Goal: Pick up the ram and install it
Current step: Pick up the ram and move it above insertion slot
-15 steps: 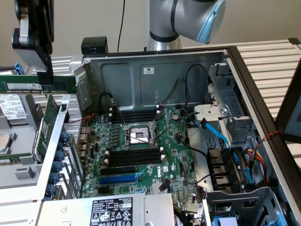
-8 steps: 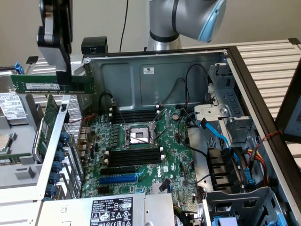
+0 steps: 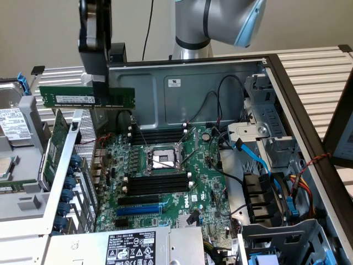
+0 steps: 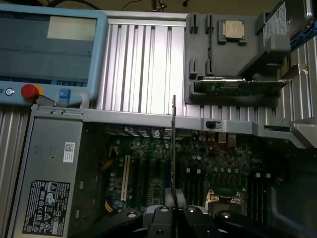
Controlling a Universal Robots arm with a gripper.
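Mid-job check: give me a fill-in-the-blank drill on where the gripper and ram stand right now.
1. The gripper is shut on the green ____.
2. The ram hangs ____ the motherboard, not seated in any slot.
3. The long black memory slots beside the processor socket are all ____.

Missing words: ram; above; empty.

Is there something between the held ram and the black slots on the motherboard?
Nothing visible. The gripper holds the ram above the open case; the slots below lie uncovered.
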